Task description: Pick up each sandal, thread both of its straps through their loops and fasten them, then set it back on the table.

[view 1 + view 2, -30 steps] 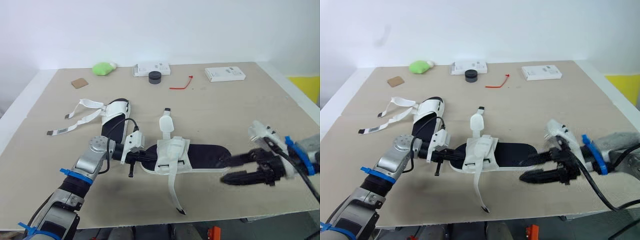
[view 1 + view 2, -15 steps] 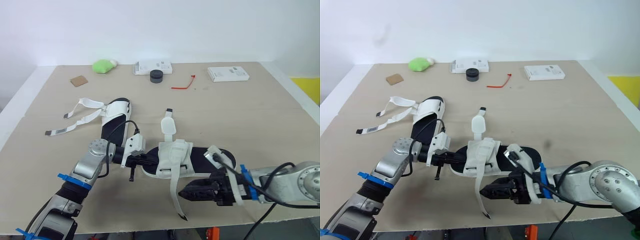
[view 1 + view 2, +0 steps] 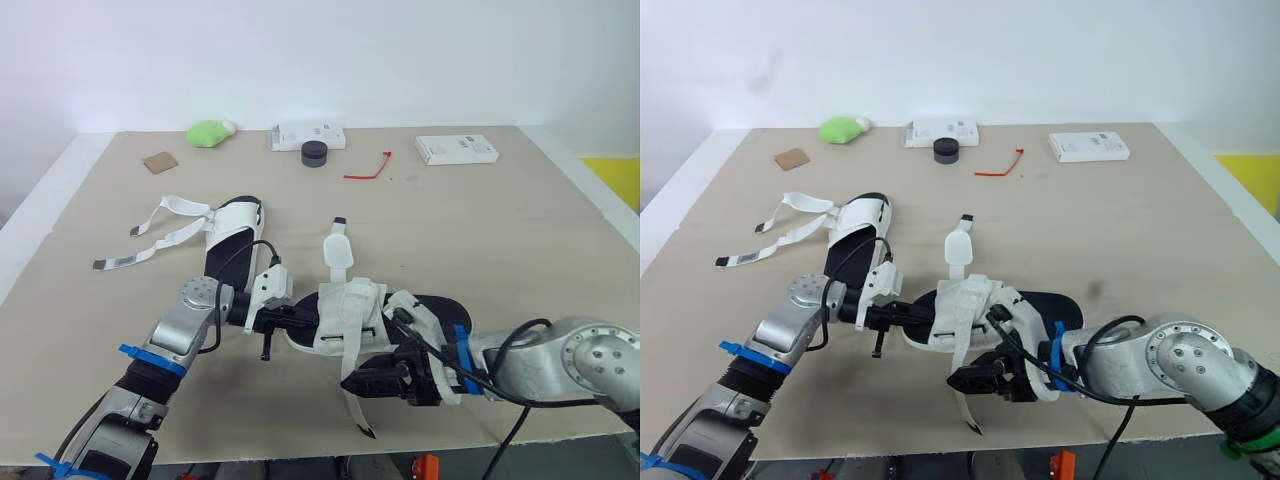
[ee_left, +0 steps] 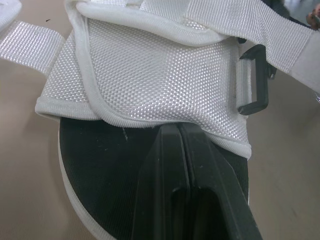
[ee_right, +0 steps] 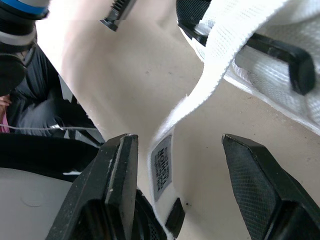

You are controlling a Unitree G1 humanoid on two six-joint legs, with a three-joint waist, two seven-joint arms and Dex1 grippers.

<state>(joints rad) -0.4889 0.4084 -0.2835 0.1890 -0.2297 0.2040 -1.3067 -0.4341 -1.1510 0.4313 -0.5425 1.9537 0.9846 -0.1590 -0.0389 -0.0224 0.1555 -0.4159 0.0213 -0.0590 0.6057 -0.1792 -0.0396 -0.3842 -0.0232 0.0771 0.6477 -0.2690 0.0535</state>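
From where I stand, the near sandal [image 3: 345, 310] lies crosswise on the table [image 3: 500, 220], between the two arms. The left gripper [image 3: 285, 320] is at its left end. The right gripper [image 3: 352, 383] sits just off its front side, where a loose strap [image 3: 355, 415] trails from the white upper toward the table's front edge. That makes the right arm the nearer one to the strap. It reaches in low from the sandal's right end, slanting down toward the table.

At the left wrist, the fingers [image 4: 170, 165] are pressed together over the black footbed, just short of the upper. A black loop [image 4: 255, 80] sits at the upper's side. I cannot tell whether they pinch anything.

At the right wrist, the fingers [image 5: 117, 180] stand wide apart. The strap's long axis runs straight down between them, touching neither.
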